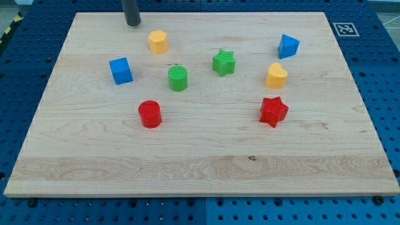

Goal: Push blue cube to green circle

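Note:
The blue cube (pixel 120 70) sits on the wooden board at the view's left. The green circle, a short cylinder (pixel 178 77), stands to its right with a gap between them. My tip (pixel 133 24) is the lower end of the dark rod near the board's top edge, above and slightly right of the blue cube, well apart from it.
A yellow hexagonal block (pixel 158 41) is right of the tip. A green star (pixel 223 62), a blue angular block (pixel 288 46), a yellow heart-like block (pixel 275 75), a red star (pixel 273 111) and a red cylinder (pixel 149 114) lie about the board (pixel 200 162).

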Controlling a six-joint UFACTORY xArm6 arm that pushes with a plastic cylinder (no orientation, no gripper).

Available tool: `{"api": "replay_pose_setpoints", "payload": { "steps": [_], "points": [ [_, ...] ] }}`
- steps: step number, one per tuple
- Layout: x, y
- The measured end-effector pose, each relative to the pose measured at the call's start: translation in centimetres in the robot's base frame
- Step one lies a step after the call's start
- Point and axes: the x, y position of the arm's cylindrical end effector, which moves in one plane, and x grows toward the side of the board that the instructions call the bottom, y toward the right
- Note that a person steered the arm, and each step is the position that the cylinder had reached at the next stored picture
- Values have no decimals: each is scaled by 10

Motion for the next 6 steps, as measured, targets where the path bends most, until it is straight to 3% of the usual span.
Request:
{"api": "replay_pose_setpoints", "payload": {
  "steps": [2,3,4,6],
  "points": [
    [74,-66],
    [94,-75],
    [147,-73],
    [170,-78]
  ]
}}
